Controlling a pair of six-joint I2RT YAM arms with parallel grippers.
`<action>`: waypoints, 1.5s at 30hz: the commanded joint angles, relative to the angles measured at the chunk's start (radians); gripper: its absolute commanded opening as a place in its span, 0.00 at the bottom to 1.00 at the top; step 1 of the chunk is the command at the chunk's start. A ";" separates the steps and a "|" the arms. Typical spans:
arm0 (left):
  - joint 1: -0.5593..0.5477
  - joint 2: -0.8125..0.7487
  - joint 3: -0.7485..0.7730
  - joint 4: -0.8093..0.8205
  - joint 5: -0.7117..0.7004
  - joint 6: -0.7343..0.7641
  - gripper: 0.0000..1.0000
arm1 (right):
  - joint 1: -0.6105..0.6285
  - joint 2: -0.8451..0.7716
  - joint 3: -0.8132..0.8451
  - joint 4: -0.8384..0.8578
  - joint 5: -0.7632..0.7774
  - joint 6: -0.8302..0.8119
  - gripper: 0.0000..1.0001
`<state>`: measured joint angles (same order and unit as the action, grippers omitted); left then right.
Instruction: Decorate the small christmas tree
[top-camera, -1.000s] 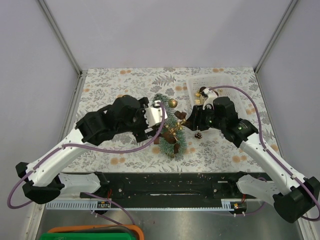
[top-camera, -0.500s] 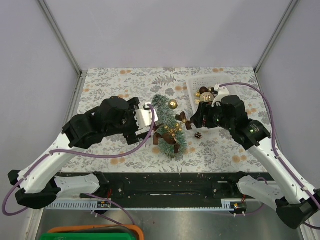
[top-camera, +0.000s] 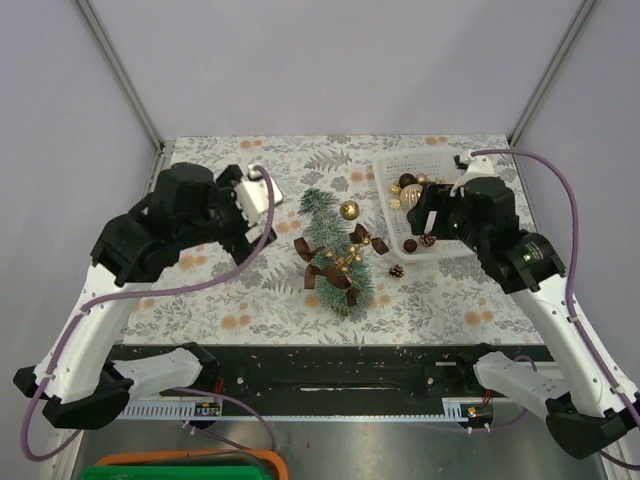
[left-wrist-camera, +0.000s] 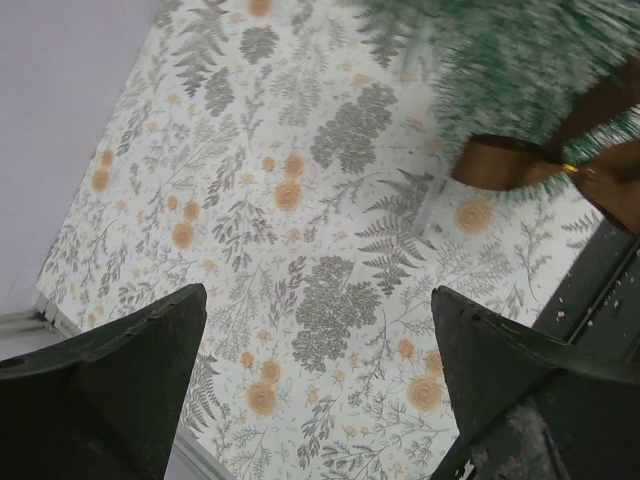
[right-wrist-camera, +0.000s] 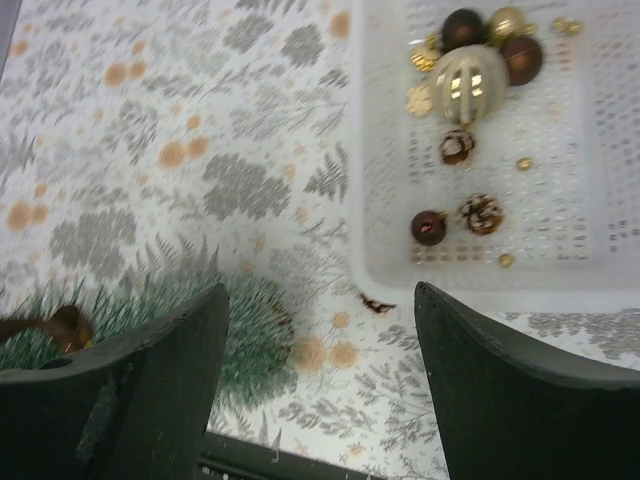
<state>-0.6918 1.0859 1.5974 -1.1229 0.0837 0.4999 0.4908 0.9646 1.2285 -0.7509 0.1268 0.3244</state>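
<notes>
The small christmas tree (top-camera: 335, 255), frosted green with brown bows and gold trinkets on it, is mid-table with its tip toward the back. It also shows at the top right of the left wrist view (left-wrist-camera: 520, 70) and the lower left of the right wrist view (right-wrist-camera: 200, 320). My left gripper (top-camera: 248, 208) (left-wrist-camera: 318, 293) is open and empty, left of the tree and apart from it. My right gripper (top-camera: 418, 215) (right-wrist-camera: 320, 290) is open and empty, above the near left edge of the white basket (top-camera: 440, 250) (right-wrist-camera: 470, 272).
The basket holds a large gold-white bauble (right-wrist-camera: 462, 85), brown baubles (right-wrist-camera: 428, 227) and pine cones (right-wrist-camera: 481, 213). A gold bauble (top-camera: 348, 210) lies by the tree's tip. A pine cone (top-camera: 397, 271) lies between tree and basket. A black rail runs along the near edge.
Both arms have drawn back from the tree: the left gripper to the left and back, the right gripper to the right over the basket's edge. The tree stays in place.
</notes>
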 joint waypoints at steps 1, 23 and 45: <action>0.191 0.041 0.110 0.006 0.192 0.003 0.99 | -0.156 0.051 0.074 0.022 -0.004 0.008 0.82; 0.690 0.244 -0.183 0.385 0.663 -0.299 0.99 | -0.383 0.813 0.150 0.311 0.133 0.252 0.77; 0.578 0.328 -0.246 0.479 0.686 -0.322 0.99 | -0.376 0.985 0.077 0.478 -0.062 0.251 0.65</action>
<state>-0.1165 1.4075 1.3590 -0.6960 0.7380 0.1825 0.1116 1.9446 1.2827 -0.3115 0.0811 0.5663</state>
